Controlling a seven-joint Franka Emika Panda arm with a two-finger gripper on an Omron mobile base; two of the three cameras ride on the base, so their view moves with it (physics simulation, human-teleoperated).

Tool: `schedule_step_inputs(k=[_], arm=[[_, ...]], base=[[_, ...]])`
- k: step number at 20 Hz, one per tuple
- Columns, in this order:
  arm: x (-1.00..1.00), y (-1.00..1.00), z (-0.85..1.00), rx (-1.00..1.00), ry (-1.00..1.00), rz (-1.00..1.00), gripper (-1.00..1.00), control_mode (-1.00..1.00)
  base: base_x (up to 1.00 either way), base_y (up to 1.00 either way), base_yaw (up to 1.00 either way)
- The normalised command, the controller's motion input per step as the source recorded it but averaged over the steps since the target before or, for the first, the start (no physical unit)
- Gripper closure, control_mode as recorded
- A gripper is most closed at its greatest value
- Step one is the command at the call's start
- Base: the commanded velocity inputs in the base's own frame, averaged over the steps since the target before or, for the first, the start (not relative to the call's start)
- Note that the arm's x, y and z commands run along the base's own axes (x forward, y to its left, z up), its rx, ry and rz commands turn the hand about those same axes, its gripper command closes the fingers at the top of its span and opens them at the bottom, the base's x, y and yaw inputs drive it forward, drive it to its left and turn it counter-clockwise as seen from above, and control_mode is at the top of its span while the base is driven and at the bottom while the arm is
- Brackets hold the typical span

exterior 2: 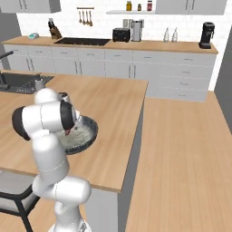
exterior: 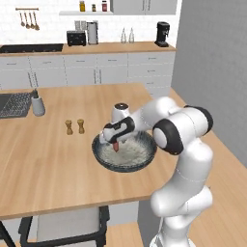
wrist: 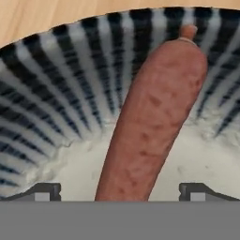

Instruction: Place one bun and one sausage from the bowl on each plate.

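Observation:
The wide dark speckled bowl (exterior: 141,157) (exterior 2: 89,128) sits on the wooden island near its right front corner. My gripper (exterior: 116,143) (exterior 2: 69,131) reaches down into it, open. In the hand view a red-brown sausage (wrist: 154,117) lies on the bowl's pale floor (wrist: 75,164) and runs up from between my two fingertips (wrist: 44,190) toward the striped wall. Gaps show on both sides between the sausage and the fingertips. A bit of the sausage (exterior: 116,146) shows under the hand in the left base view. The plates and the bun are out of view.
Two small wooden shakers (exterior: 75,126) stand left of the bowl. A grey dispenser (exterior: 37,105) stands by the sink (exterior: 13,103) at the far left. The island's right edge (exterior 2: 136,136) drops to the floor. A chair (exterior: 67,226) is tucked under the front edge.

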Motion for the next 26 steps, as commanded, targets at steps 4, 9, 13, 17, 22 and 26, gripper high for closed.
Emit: schedule_step_inputs(k=[4,9,13,17,22,26], arm=[[-0.11,0.00,-0.46,-0.10,0.00,0.00,1.00,-1.00],[-0.15,-0.07,-0.15,0.00,0.00,0.00,1.00,-1.00],[-0.72,-0.24,0.01,0.00,0.00,0.00,1.00,-1.00],[-0.82,-0.27,0.73,0.02,-0.01,-0.04,1.00,-1.00],[-0.88,-0.11,1.00,0.03,0.00,-0.13,1.00,-1.00],[-1.00,-0.08,1.00,0.08,0.11,-0.10,1.00,-1.00]], base=[[0.00,0.00,0.00],[0.00,0.00,0.00],[0.00,0.00,0.00],[0.00,0.00,0.00],[0.00,0.00,0.00],[0.00,0.00,0.00]])
